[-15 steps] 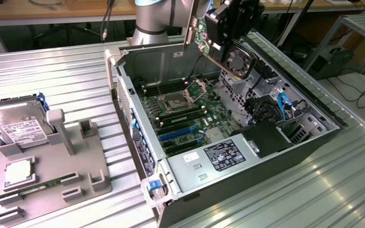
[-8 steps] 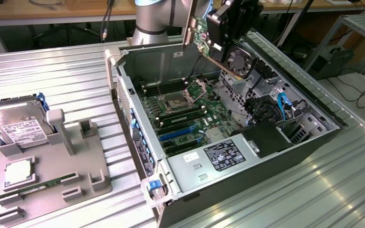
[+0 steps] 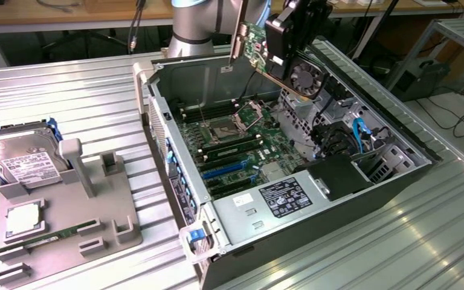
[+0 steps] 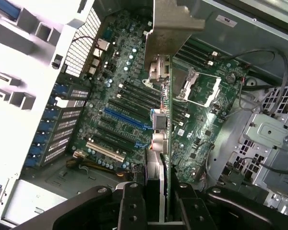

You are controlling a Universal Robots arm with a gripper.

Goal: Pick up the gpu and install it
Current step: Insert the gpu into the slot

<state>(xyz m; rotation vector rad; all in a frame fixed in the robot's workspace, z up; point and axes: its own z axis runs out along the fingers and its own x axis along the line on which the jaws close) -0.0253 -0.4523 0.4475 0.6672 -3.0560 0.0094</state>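
Observation:
The gpu (image 3: 274, 55) hangs tilted above the open computer case (image 3: 393, 175), over its far end. Its green board, black fan side and silver end bracket (image 3: 237, 37) all show. My gripper (image 3: 295, 21) is shut on the card's upper edge. In the wrist view the gpu (image 4: 164, 129) is seen edge-on between my fingers (image 4: 132, 207), with its bracket (image 4: 175, 21) farthest from me. Below the card lies the motherboard (image 4: 201, 129) with a blue expansion slot (image 4: 127, 120). The card is well above the board and touches nothing.
On the exterior view's left, a grey fixture tray (image 3: 115, 232) holds a hard drive (image 3: 22, 160), a RAM stick (image 3: 51, 237) and a processor (image 3: 24, 220). Inside the case are the power supply (image 3: 284, 196), blue cables (image 3: 359, 136) and the drive cage (image 4: 266, 139).

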